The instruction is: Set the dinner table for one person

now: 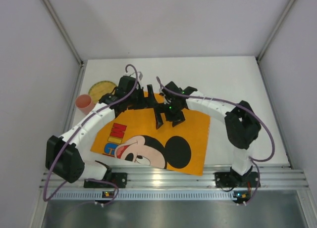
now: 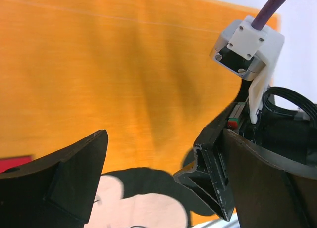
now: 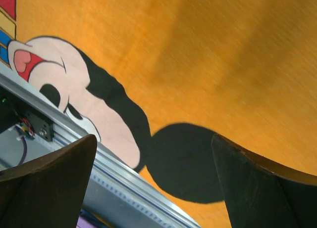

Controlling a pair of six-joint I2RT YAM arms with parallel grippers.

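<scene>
The white dinner table (image 1: pixel 233 79) carries an orange Mickey Mouse cloth mat (image 1: pixel 163 134) at its centre. My left gripper (image 1: pixel 154 109) hovers over the mat's far edge, open and empty. In the left wrist view (image 2: pixel 166 178) it has the mat (image 2: pixel 124 65) below it. My right gripper (image 1: pixel 174 118) is close beside it on the right, open and empty over the mat (image 3: pixel 237 65), its jaws wide apart in the right wrist view (image 3: pixel 153 183). One right finger (image 2: pixel 213 178) shows just beside my left gripper's right finger. A yellow plate (image 1: pixel 102 88) and a pink cup (image 1: pixel 84 104) stand at the far left.
The ribbed aluminium rail (image 1: pixel 173 181) runs along the near edge, just beyond the mat, and also shows in the right wrist view (image 3: pixel 124 183). Grey walls close in the left, right and far sides. The right arm's elbow (image 1: pixel 242 124) stands over the table's right part.
</scene>
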